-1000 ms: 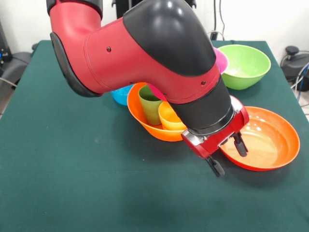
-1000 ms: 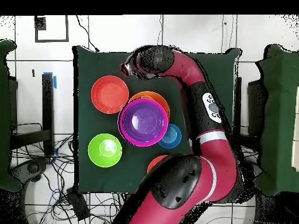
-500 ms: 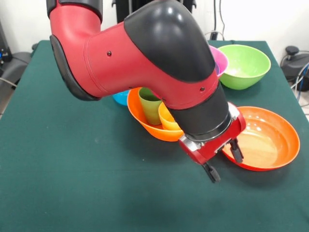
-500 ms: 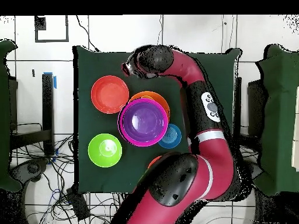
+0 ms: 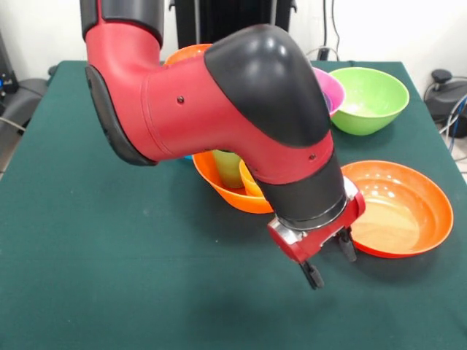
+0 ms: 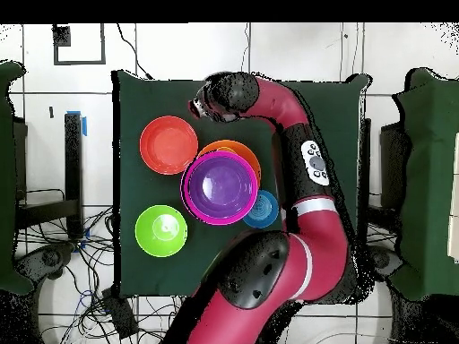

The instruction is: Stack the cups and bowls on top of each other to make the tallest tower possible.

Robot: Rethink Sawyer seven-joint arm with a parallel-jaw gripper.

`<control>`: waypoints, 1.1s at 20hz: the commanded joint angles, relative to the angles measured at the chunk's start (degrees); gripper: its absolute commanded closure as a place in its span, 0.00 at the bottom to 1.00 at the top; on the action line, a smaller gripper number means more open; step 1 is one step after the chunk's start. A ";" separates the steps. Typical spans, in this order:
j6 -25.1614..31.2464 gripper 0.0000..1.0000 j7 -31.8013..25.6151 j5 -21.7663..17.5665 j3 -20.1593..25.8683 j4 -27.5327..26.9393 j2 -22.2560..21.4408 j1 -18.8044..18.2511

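The fingers (image 5: 328, 261) hang spread and empty over the desk (image 5: 109, 277), beside the red-orange bowl (image 5: 398, 208). Only overhead shows the purple bowl (image 6: 220, 184) nested in pink, covering the tower's orange base (image 5: 219, 186).

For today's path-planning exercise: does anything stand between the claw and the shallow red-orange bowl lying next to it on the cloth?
Nothing visible does. The claw, open and empty, hangs just beside the near rim of the red-orange bowl, with only bare green cloth beneath it. The light orange bowl holding cups sits off to the other side.
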 commanded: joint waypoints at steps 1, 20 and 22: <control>7.22 0.00 -6.98 -5.64 -3.38 -3.50 1.69 2.53; 17.89 0.00 -5.93 -0.79 0.19 -6.87 7.80 1.59; 16.81 0.00 -5.60 -0.45 0.54 -6.30 8.15 1.43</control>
